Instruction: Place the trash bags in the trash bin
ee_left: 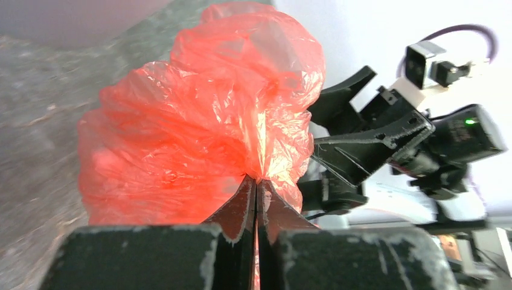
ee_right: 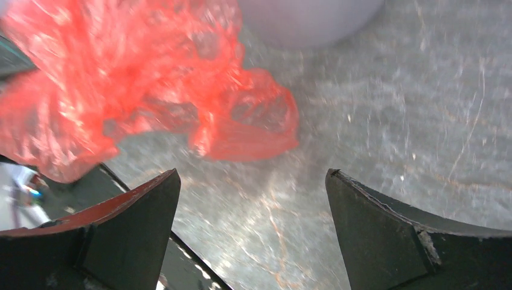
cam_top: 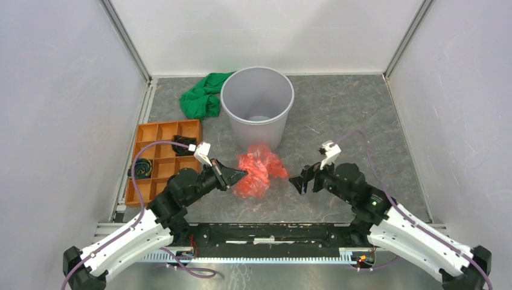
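The red trash bag is a crumpled, glossy bundle held up above the grey floor just in front of the light-grey trash bin. My left gripper is shut on the bag's left edge; in the left wrist view the fingertips pinch a fold of the red bag. My right gripper is open and empty, a short way right of the bag. In the right wrist view the bag lies ahead and to the left, with the bin's base at the top.
A green cloth lies left of the bin. An orange compartment tray with dark items sits at the left. White walls enclose the floor on three sides.
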`<move>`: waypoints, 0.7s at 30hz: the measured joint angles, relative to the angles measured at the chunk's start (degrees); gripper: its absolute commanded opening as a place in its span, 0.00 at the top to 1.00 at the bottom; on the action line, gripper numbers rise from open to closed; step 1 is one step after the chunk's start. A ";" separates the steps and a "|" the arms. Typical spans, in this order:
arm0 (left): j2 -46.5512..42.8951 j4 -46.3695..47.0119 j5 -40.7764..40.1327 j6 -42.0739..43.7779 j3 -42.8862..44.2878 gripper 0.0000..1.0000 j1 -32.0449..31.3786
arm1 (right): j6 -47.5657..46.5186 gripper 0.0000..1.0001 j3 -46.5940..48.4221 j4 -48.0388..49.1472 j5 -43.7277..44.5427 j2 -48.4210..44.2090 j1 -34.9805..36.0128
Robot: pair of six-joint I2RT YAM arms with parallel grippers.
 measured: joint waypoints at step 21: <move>-3.43 21.55 7.58 -13.05 -7.65 0.98 0.00 | -16.17 0.14 -3.32 12.83 -7.69 -5.25 -0.02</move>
